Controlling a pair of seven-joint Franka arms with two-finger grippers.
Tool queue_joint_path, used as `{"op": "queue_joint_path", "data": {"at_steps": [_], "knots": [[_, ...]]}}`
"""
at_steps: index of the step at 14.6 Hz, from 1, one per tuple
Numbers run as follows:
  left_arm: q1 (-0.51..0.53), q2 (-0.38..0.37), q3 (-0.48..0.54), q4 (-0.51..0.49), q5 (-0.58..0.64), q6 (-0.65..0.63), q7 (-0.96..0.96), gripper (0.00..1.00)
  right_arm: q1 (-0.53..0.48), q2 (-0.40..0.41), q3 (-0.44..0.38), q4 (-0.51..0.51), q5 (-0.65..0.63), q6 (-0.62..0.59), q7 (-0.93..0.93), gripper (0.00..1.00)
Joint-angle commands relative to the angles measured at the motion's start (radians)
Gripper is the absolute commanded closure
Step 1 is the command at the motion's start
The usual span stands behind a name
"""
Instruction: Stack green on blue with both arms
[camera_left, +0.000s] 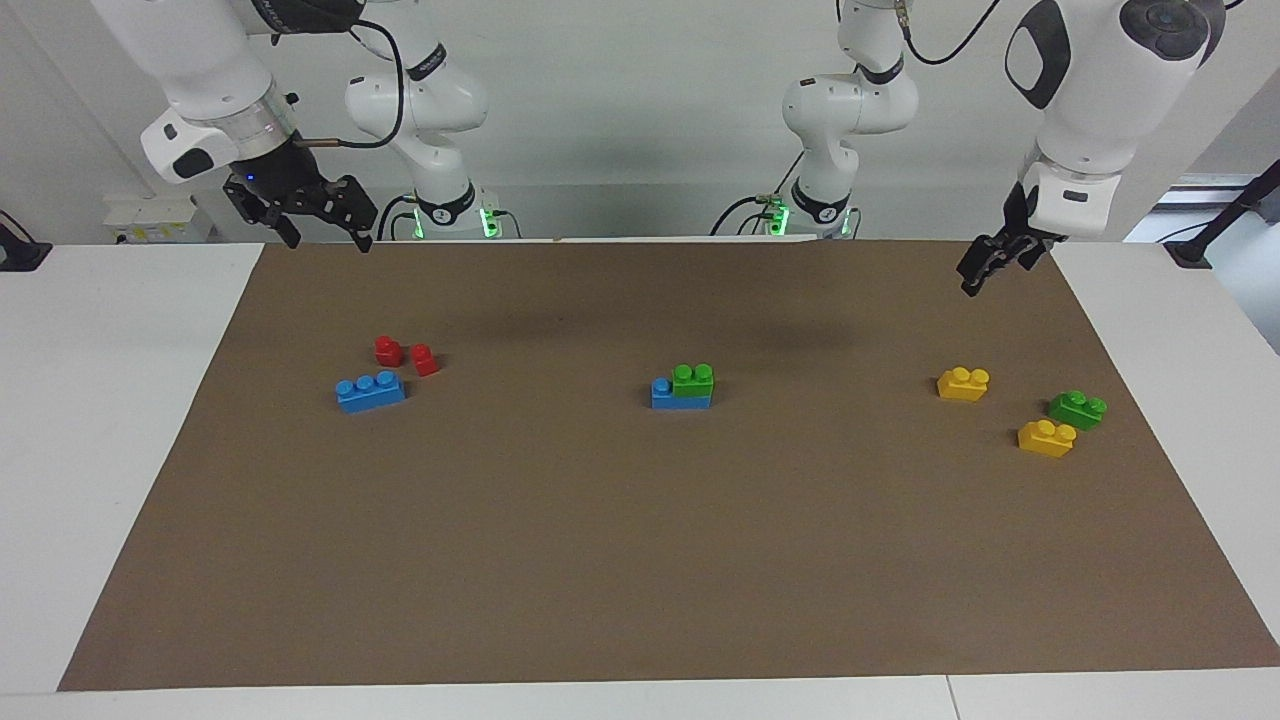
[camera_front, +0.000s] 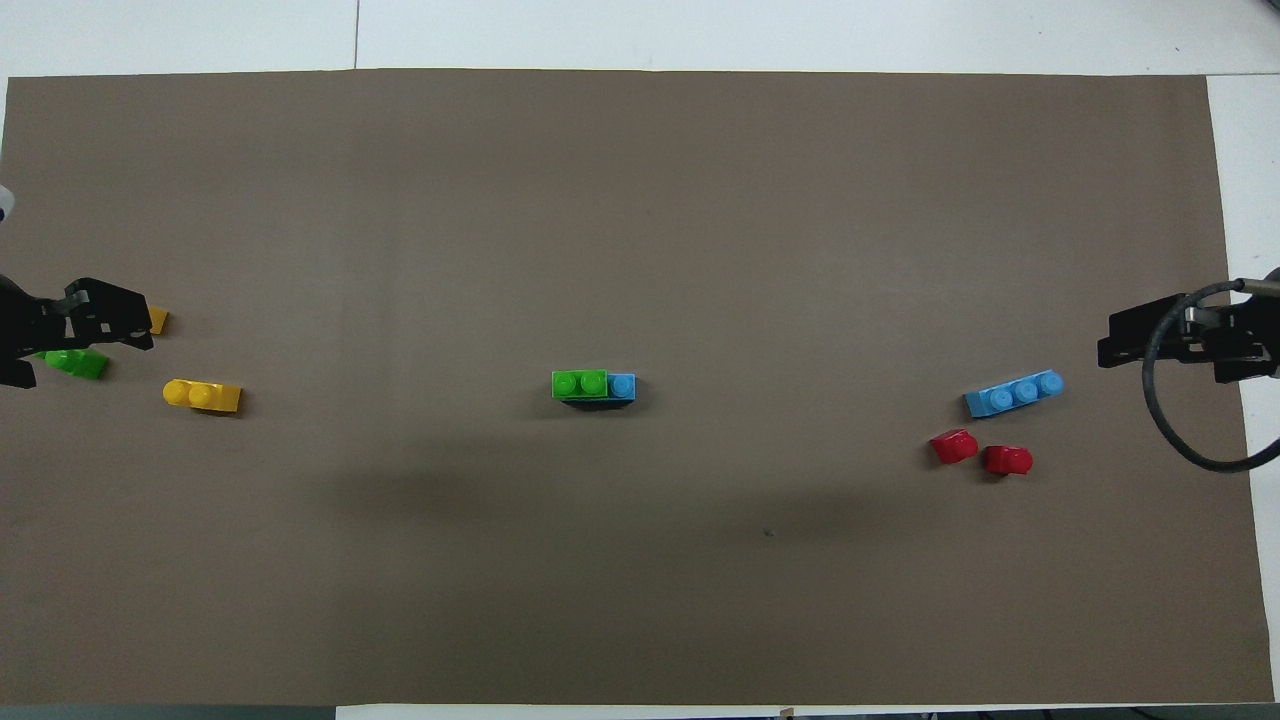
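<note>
Green brick is seated on the blue brick mid-mat, so both empty, spread-fingered grippers, left and right, are best kept raised well apart from that stack.

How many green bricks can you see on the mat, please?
2: one green brick stacked on the blue brick mid-mat; another green brick lies beside a yellow brick toward the left arm's end.
</note>
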Motion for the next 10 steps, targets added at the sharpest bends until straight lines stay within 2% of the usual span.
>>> {"op": "queue_joint_path", "data": {"at_steps": [1, 5, 9, 10], "knots": [[0.011, 0.013, -0.007, 0.083, -0.014, -0.105, 0.101, 0.00, -0.001, 0.038, 0.000, 0.072, -0.019, -0.042, -0.027, 0.02], [0.042, 0.029, -0.025, 0.120, -0.044, -0.178, 0.219, 0.00, -0.008, 0.043, 0.000, 0.072, -0.018, -0.039, -0.027, 0.02], [0.068, 0.026, -0.062, 0.097, -0.051, -0.160, 0.284, 0.00, -0.009, 0.043, 0.000, 0.072, -0.043, -0.028, -0.027, 0.02], [0.071, 0.026, -0.062, 0.099, -0.083, -0.163, 0.284, 0.00, -0.011, 0.043, 0.000, 0.072, -0.051, -0.019, -0.028, 0.02]]}}
